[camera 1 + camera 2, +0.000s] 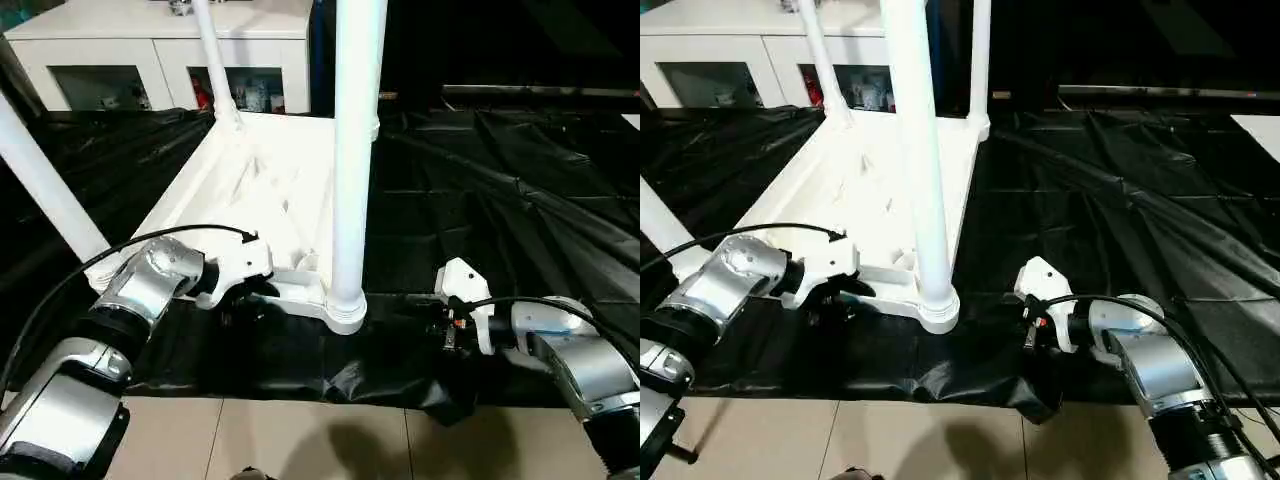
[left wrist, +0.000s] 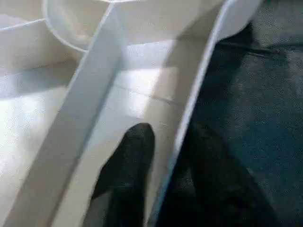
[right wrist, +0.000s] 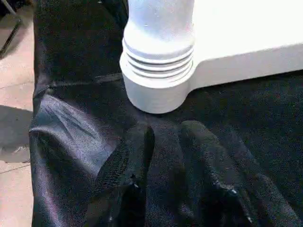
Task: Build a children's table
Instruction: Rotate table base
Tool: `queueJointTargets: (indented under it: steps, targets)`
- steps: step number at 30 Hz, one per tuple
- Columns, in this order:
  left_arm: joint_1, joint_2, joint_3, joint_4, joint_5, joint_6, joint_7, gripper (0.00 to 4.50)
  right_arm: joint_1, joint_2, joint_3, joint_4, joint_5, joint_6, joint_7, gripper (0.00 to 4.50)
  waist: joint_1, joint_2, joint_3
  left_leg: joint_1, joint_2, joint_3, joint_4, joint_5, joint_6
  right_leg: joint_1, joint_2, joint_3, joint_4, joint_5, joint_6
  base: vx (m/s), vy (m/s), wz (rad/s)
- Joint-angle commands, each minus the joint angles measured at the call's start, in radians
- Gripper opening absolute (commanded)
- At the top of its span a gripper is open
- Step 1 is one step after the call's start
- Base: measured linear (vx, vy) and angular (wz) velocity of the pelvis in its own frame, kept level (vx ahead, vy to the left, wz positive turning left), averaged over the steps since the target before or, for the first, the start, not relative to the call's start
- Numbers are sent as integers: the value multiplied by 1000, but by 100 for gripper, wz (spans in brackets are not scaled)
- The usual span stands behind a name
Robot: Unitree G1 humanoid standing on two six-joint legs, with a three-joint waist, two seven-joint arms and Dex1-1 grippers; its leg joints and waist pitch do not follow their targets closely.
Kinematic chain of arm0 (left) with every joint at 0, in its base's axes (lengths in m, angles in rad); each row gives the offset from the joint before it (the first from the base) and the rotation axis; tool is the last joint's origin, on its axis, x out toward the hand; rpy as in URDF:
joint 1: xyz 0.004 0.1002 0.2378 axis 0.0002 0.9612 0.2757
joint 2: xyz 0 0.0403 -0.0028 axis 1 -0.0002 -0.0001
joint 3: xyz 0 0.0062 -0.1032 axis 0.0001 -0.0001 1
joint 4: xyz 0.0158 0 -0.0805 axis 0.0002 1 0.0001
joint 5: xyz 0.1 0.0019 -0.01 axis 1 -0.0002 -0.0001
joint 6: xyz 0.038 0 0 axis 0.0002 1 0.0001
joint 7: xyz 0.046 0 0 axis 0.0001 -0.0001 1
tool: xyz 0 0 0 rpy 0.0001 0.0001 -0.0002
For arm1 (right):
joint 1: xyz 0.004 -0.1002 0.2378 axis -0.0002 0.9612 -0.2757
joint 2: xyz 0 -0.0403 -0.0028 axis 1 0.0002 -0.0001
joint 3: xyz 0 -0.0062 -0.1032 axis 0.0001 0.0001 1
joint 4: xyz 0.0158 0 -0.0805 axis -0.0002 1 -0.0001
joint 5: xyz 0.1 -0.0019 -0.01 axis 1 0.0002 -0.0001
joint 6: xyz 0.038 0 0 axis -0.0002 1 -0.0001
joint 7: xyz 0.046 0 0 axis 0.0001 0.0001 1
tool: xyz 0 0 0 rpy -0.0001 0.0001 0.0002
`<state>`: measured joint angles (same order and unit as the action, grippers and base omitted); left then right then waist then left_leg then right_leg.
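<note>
Tabletop upside down on black sheet, legs up. Left claw straddles its near rim, gripping. Right claw empty, barely parted, beside near leg. Hold rim steady while checking leg seating.

Open black sheet on the right, upright legs crowding the left

The overturned tabletop fills the left-centre, its four legs standing up as posts: the near right leg rises just left of the right claw, with bare black sheet stretching free to the right and far side. The left claw straddles the tabletop's near rim, ribs beside it. A white cabinet closes the far left.
</note>
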<state>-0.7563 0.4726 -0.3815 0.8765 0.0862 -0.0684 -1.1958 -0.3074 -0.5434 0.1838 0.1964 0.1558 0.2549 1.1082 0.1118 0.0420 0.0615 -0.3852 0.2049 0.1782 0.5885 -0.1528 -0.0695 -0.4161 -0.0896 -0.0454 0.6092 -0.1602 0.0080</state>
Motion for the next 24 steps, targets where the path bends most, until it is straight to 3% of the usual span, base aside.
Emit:
queueJointTargets:
  steps: [1, 7, 8, 10, 13, 15, 17, 20, 24]
  targets:
    - [-13, -5, 16, -11, 0, 42, 17, 111, -6, -8, 0, -24, 4, 4, 5, 117, 3, -5, -74, 21, 14, -5, -70, -353, 2, 47, -41, 25, -84, -351, -204, 0, 0, 0]
    - [50, -39, 63, -169, -48, 253, 79, 78, -20, 26, -30, 17, 5, -7, -65, 117, -1, -6, -74, 14, 13, -6, -71, -328, 5, 53, -43, 23, -79, -319, -218, 0, 0, 0]
    - [93, -55, 89, -250, -70, 339, 125, 72, -24, 41, -51, 32, 15, -1, -90, 117, -9, -5, -76, 9, 14, -7, -70, -308, 9, 55, -42, 22, -73, -279, -231, 0, 0, 0]
    - [143, -69, 107, -322, -67, 387, 188, 55, -32, 57, -77, 55, 21, -2, -129, 117, -20, -10, -77, 8, 11, -5, -67, -294, 19, 57, -39, 21, -73, -254, -237, 0, 0, 0]
    - [186, -88, 124, -377, -57, 418, 248, 39, -45, 69, -104, 83, 22, -3, -176, 117, -33, -12, -77, 4, 6, -3, -64, -270, 32, 59, -36, 20, -77, -268, -223, 0, 0, 0]
    - [221, -107, 142, -433, -50, 463, 300, 29, -55, 77, -125, 107, 26, 1, -213, 117, -40, -12, -75, 8, 6, -2, -64, -277, 32, 56, -35, 19, -81, -307, -212, 0, 0, 0]
    - [262, -123, 147, -518, -50, 510, 332, 20, -57, 77, -135, 115, 31, 2, -220, 117, -49, -19, -72, 7, 6, -1, -64, -289, 39, 54, -33, 19, -89, -365, -189, 0, 0, 0]
    - [297, -133, 140, -612, -71, 548, 336, 8, -59, 80, -141, 118, 35, 13, -218, 117, -52, -16, -73, 9, 8, -2, -64, -293, 44, 50, -32, 19, -88, -367, -189, 0, 0, 0]
    - [313, -133, 127, -635, -96, 472, 294, 4, -64, 84, -136, 117, 35, 16, -219, 117, -52, -18, -72, 10, 6, -1, -63, -299, 50, 46, -29, 19, -91, -376, -182, 0, 0, 0]
